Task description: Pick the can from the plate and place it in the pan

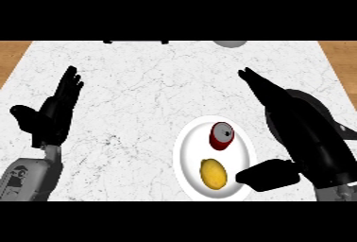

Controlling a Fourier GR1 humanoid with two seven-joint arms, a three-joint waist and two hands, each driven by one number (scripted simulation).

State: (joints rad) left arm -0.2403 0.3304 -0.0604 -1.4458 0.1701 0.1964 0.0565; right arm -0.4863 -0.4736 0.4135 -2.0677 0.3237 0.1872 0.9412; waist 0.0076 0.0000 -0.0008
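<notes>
**Can waits on the plate, pan partly hidden**

The red can (pixel 222 135) stands on the white plate (pixel 187 156), beside a yellow lemon-like fruit (pixel 213 173). The right hand (pixel 293 123) hovers just right of the plate, fingers straight and released, thumb over the rim, grasping nothing. The left hand (pixel 52 113) rests open at the left edge. A sideways reach could likely knock the can over or nudge the fruit. A grey sliver (pixel 230 43) of something else shows at the top edge; the dark pan is at the right, partly behind the right hand.
</notes>
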